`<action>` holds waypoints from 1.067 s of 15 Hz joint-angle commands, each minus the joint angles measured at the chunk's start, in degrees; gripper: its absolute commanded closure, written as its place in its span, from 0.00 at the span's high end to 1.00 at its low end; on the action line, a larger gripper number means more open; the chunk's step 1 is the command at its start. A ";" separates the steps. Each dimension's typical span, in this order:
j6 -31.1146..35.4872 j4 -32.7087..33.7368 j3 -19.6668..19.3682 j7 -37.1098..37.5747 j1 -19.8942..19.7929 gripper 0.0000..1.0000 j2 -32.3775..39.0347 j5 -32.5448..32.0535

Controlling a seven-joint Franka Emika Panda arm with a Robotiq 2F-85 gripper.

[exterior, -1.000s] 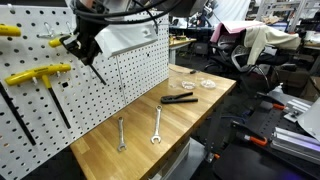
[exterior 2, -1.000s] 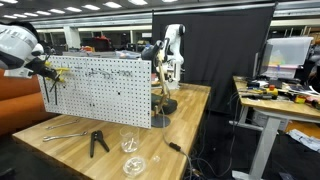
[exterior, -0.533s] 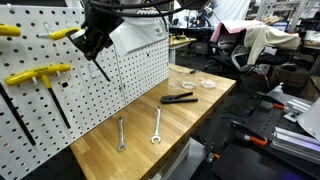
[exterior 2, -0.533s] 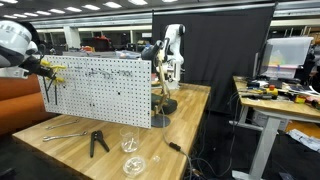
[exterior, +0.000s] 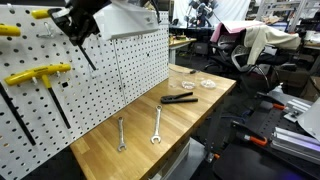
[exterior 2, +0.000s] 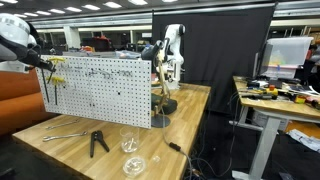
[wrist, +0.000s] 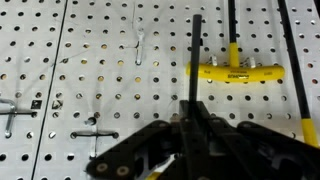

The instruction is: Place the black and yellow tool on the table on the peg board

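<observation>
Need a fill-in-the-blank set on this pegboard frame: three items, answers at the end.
1. The gripper has its jaws shut on the thin ___ shaft of the yellow-handled T-shaped hex key.
2. ___ silver wrenches lie flat on the light wooden table.
3. The larger T-handle key hanging on the white perforated peg board has a ___ handle.

Missing words: black; two; yellow.
</observation>
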 commanded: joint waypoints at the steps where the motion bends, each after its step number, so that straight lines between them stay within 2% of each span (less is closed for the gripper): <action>1: 1.01 3.48 -0.11 4.94 -0.15 0.02 1.73 -4.52; 7: 1.42 6.15 0.11 9.11 -0.23 0.02 5.03 -6.84; 16: 1.50 6.80 -0.09 10.46 -0.48 0.02 6.90 -6.88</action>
